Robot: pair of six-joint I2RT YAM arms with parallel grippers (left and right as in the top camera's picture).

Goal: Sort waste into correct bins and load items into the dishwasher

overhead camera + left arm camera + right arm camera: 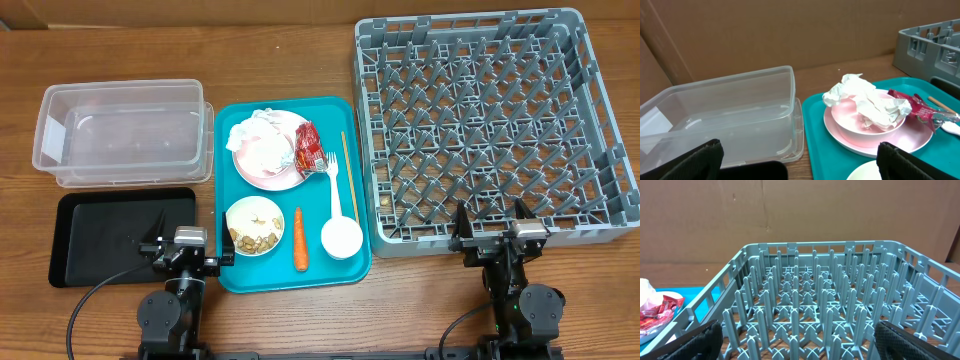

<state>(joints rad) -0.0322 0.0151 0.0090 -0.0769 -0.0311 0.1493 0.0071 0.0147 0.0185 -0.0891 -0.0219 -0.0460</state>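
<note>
Both grippers are gaping wide, carrying nothing.
Your left gripper point(190, 243) is sitting lower left beside the black tray point(100, 240), your right gripper point(492, 235) lower right at the grey rack point(490, 120); napkins point(255, 135) are lying on the pink plate point(262, 172), centre frame.

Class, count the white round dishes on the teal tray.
2. A white bowl with beige food bits sits near-left on the teal tray; an empty white cup sits near-right, beyond the carrot. The napkins on the pink plate might hide another.
</note>
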